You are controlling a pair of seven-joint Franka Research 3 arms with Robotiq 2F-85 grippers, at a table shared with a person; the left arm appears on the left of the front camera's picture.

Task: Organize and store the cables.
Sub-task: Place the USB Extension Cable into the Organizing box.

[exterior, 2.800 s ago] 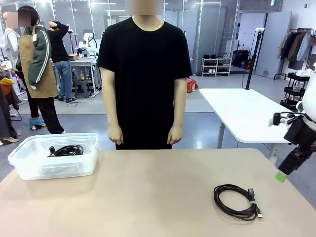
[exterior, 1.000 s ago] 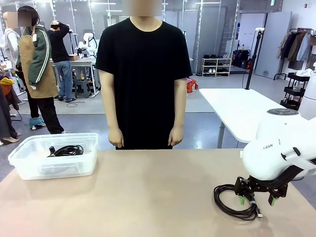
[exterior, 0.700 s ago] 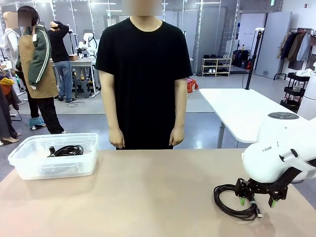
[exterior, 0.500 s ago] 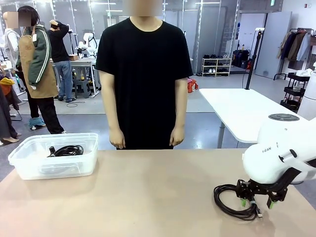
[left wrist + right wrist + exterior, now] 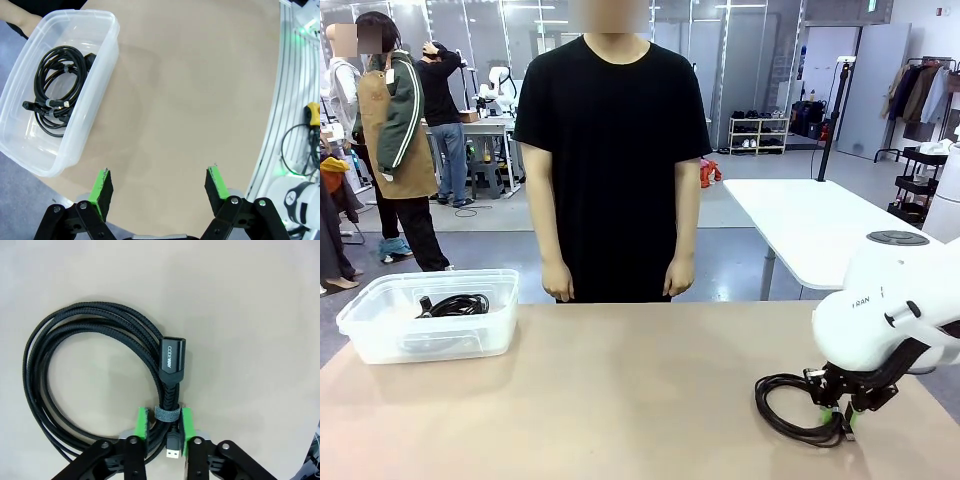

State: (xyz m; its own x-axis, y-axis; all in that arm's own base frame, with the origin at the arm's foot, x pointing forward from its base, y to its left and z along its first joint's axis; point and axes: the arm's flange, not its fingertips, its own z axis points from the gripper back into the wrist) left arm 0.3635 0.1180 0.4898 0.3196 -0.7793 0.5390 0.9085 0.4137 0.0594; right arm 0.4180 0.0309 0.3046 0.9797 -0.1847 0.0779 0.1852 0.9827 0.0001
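I see the coiled black braided cable [image 5: 95, 385] lying flat on the tan table [image 5: 620, 400], near the robot's right edge, well apart from the storage box. In the right wrist view the coil is a slightly elongated loop, its long axis running roughly up and down the picture. A grey band [image 5: 166, 414] ties the strands at the loop's lower right. A black plug housing [image 5: 172, 360] with white print sits just above the band, lying along the strands and pointing up the picture. A small metal connector tip [image 5: 173, 450] points the opposite way, toward the gripper body.

I note the right gripper [image 5: 164, 425] has its green pads [image 5: 142, 424] on both sides of the bundle at the band, closing but not yet pinching the cable. In the front view the same gripper [image 5: 840, 412] stands low over the coil's right side under the white arm.

I see a second coiled black cable [image 5: 57, 87] lying inside the clear plastic bin [image 5: 100, 95], which sits at the table's far left corner. In the left wrist view this coil is oval, its long axis following the bin's length.

The left gripper [image 5: 160, 187] hangs high above bare tabletop beside the bin, fingers spread wide with nothing between them.

A person in a black shirt [image 5: 612, 150] stands at the far edge, arms hanging down.
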